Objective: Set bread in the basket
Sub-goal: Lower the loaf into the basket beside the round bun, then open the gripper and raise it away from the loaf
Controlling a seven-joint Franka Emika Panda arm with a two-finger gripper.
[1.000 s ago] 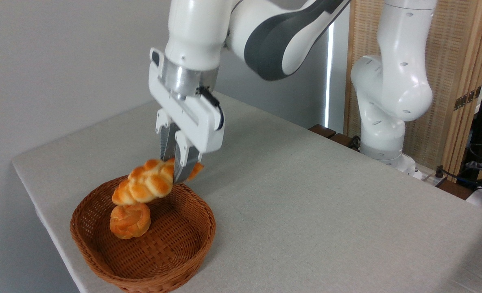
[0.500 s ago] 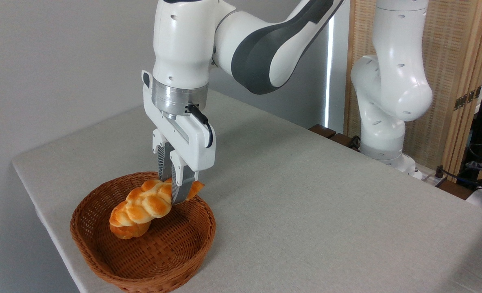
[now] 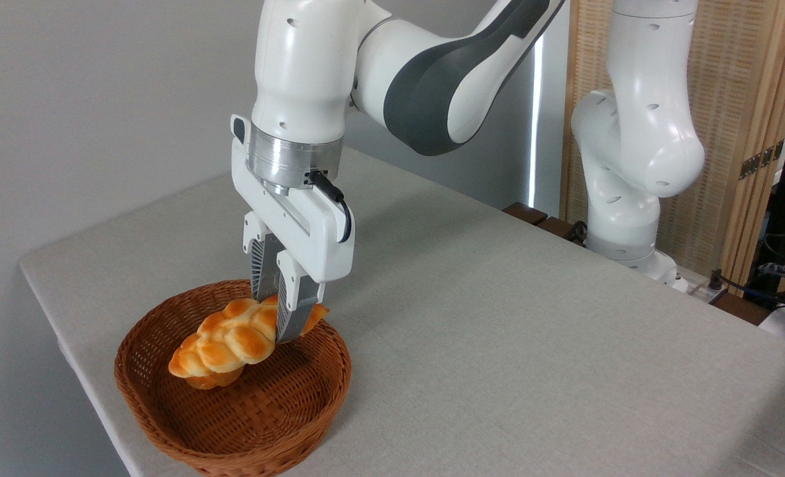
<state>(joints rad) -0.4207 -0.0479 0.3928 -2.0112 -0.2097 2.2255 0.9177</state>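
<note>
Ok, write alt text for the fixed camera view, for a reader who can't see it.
A white robot arm's gripper holds a braided bread low inside a round wicker basket, over a small bun that is mostly hidden beneath it. The basket sits near the left end of a grey table.

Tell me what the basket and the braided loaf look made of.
Basket: woven wicker or rattan, reddish-brown, slightly glossy; the crossing strands and braided rim show it.
Braided loaf: glazed golden crust like baked bread, though its even shine could mean a plastic or foam replica.
</note>
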